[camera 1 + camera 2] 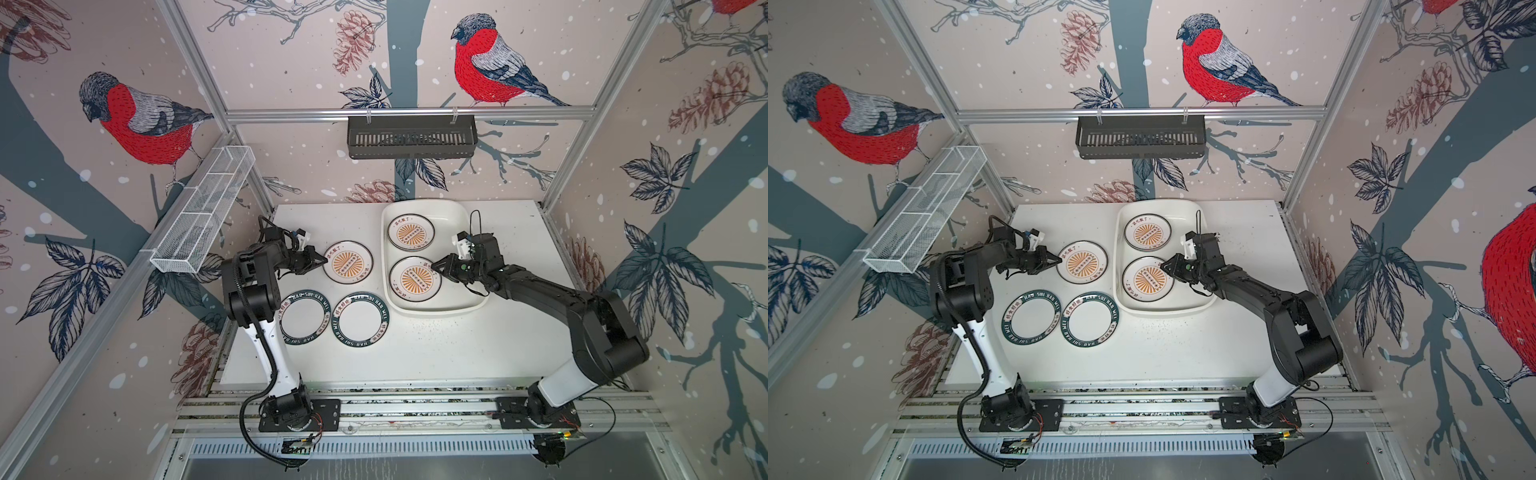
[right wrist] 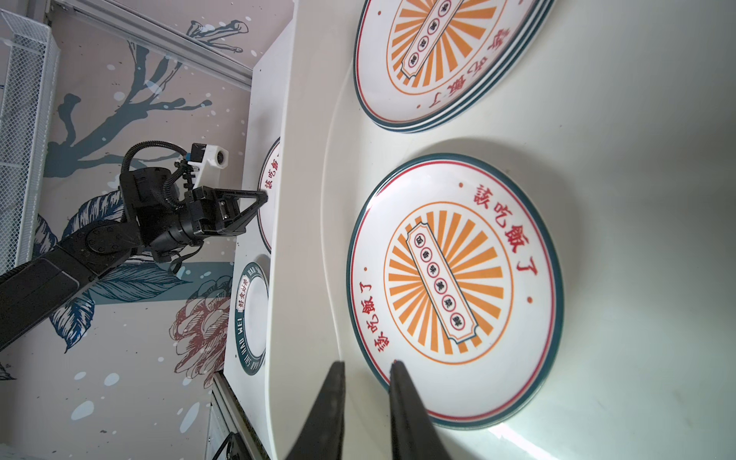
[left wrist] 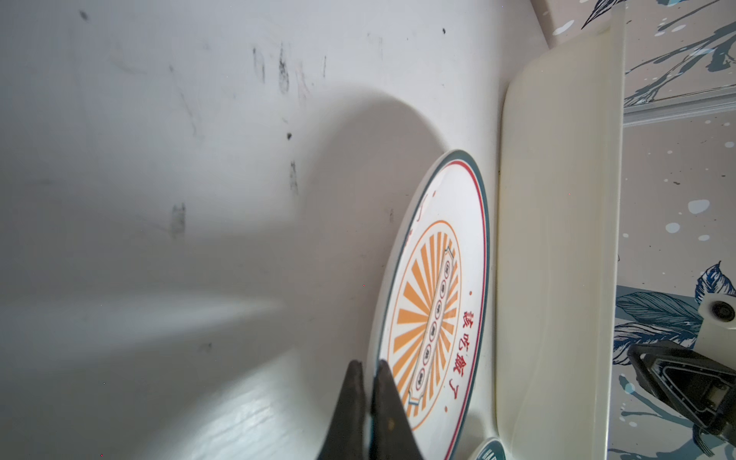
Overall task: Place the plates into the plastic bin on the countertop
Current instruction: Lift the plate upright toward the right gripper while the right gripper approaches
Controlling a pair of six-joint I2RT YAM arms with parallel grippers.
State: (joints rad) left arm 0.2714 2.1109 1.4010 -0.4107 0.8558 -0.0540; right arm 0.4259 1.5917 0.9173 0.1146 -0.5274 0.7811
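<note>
My left gripper (image 1: 325,262) (image 3: 369,364) is shut on the rim of an orange sunburst plate (image 1: 347,262) (image 3: 434,302) that is tilted up off the countertop (image 1: 436,345), just left of the plastic bin (image 1: 451,232) (image 3: 557,239). Two green-rimmed plates (image 1: 304,318) (image 1: 360,319) lie nearer the front. Inside the bin, a sunburst stack (image 1: 411,232) (image 2: 450,59) rests at the far end and a single sunburst plate (image 1: 414,279) (image 2: 454,290) lies flat at the near end. My right gripper (image 1: 433,265) (image 2: 366,363) hangs over that plate's right rim, jaws slightly apart and holding nothing.
A black slotted basket (image 1: 411,137) hangs on the back rail. A white wire-mesh basket (image 1: 203,212) is fixed to the left frame. Aluminium framing edges the countertop, and both arm bases stand at the front edge.
</note>
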